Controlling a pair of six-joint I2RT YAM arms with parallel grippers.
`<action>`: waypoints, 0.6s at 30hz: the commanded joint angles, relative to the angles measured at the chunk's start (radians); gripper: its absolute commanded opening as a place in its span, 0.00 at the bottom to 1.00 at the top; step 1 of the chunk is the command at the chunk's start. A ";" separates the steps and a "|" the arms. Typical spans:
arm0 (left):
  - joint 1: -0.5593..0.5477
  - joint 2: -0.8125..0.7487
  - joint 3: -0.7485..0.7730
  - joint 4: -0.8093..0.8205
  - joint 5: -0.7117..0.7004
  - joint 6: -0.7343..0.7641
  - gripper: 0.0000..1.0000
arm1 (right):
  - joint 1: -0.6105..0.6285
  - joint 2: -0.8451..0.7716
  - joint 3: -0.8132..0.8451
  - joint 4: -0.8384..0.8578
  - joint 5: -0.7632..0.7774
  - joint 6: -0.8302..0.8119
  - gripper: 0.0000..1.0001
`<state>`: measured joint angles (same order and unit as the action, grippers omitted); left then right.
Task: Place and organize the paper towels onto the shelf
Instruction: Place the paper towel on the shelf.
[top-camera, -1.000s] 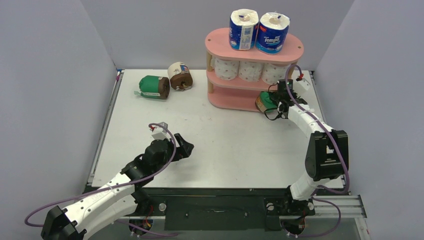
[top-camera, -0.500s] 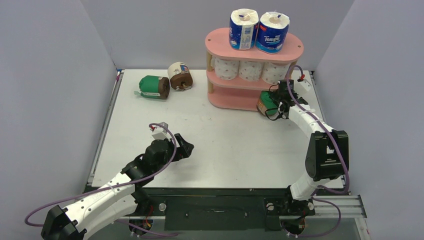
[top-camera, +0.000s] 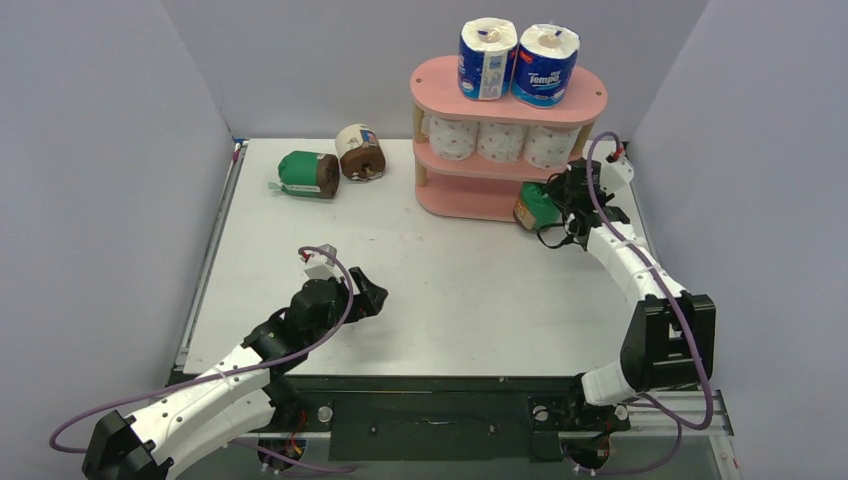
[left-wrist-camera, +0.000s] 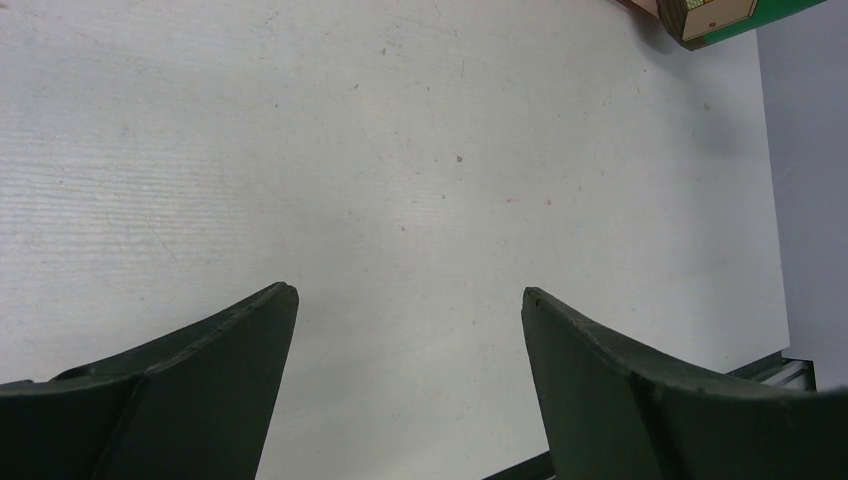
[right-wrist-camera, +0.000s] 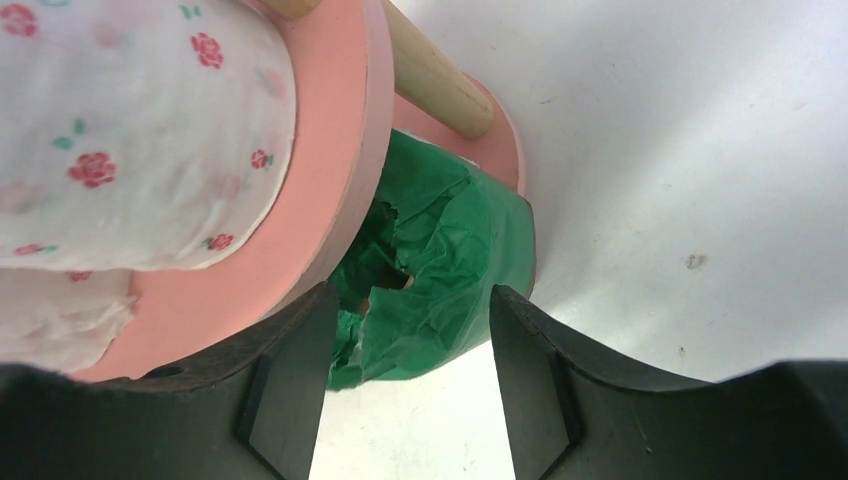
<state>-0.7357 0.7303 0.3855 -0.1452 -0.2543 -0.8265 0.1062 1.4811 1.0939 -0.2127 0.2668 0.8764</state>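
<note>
Just above the green-wrapped roll, the right end effector sits partly open, not gripping.

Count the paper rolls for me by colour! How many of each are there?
Blue-and-white rolls: 2
White rolls with pink flowers: 3
Green rolls: 2
Cream roll: 1
Total: 8
</note>
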 joint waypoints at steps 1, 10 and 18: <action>0.007 -0.013 0.011 0.042 -0.001 0.019 0.81 | 0.007 -0.083 -0.040 0.054 -0.005 0.002 0.54; 0.007 -0.028 0.010 0.035 0.010 0.020 0.81 | 0.000 -0.296 -0.240 0.088 0.058 -0.052 0.51; 0.006 -0.031 -0.002 0.050 0.026 0.000 0.81 | -0.004 -0.349 -0.419 0.157 0.057 -0.061 0.47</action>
<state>-0.7357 0.7090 0.3855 -0.1448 -0.2474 -0.8242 0.1062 1.1206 0.7219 -0.1349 0.3119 0.8276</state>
